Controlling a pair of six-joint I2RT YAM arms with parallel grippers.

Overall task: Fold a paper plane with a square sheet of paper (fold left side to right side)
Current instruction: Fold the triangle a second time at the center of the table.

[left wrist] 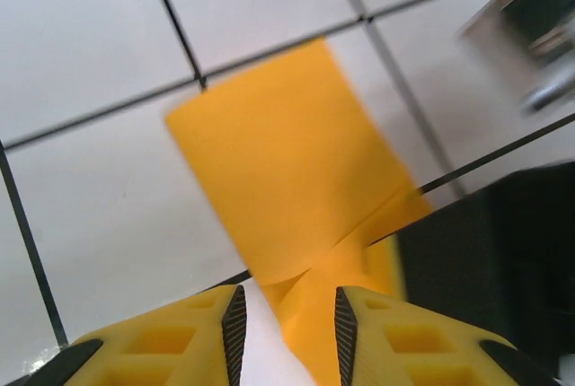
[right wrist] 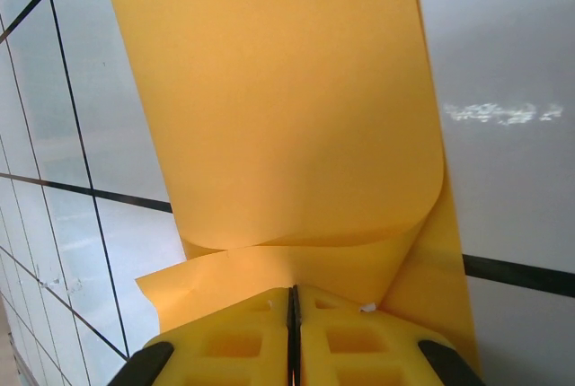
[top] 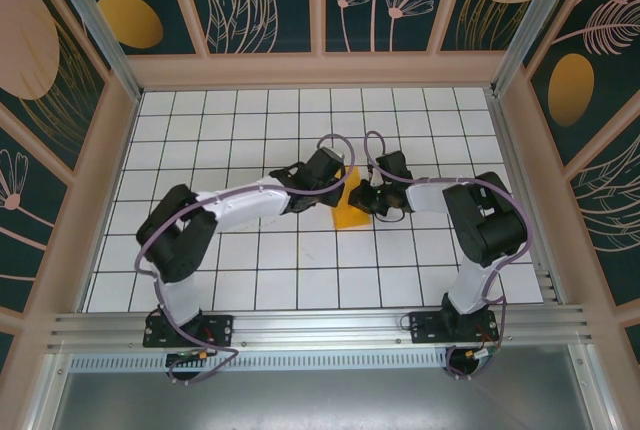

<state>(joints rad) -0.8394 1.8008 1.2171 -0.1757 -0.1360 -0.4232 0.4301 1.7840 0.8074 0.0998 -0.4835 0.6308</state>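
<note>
The square sheet of paper (top: pixel 352 212) is bright orange and lies mid-table between the two grippers, partly folded over on itself. In the left wrist view the paper (left wrist: pixel 287 162) runs from the tiles down between my left gripper's (left wrist: pixel 289 314) yellow fingers, which stand apart without pinching it. Seen from above, the left gripper (top: pixel 338 182) hangs over the sheet's upper left. My right gripper (right wrist: pixel 293 292) is almost shut, its tips against the lower layer of the paper (right wrist: pixel 278 108), whose upper layer curls over beyond them. From above, the right gripper (top: pixel 368 200) is at the sheet's right edge.
The white grid-tiled table (top: pixel 250 250) has low beige walls (top: pixel 110 190) on three sides, with patterned panels above. Both arms reach in from the near metal rail (top: pixel 320 328) and meet at the centre. The right arm's dark body (left wrist: pixel 503 251) sits close to my left gripper.
</note>
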